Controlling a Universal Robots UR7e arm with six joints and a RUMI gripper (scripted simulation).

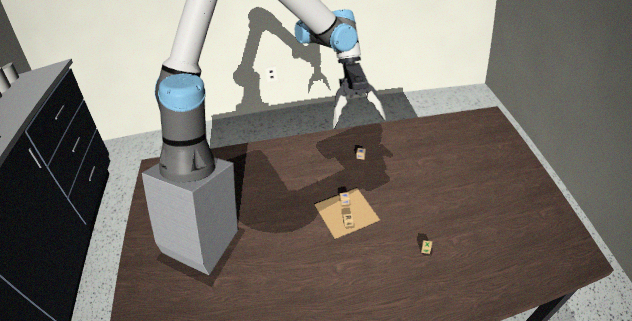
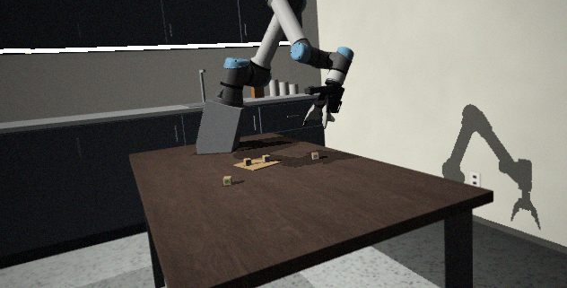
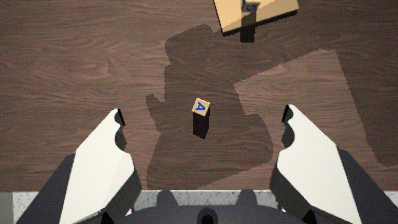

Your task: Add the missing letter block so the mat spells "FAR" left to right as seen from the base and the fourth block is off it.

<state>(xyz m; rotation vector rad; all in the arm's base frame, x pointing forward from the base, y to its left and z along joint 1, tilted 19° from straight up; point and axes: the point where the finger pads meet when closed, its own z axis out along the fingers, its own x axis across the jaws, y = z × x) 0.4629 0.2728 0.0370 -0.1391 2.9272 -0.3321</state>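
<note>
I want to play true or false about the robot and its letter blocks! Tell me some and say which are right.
1. The gripper is wide open and holds nothing. True.
2. The A block sits on the mat. False: it is on the bare table, off the mat.
3. Two blocks are on the mat. True.
4. The block with the green letter is between the fingers. False: it lies alone on the table, far from the gripper.
</note>
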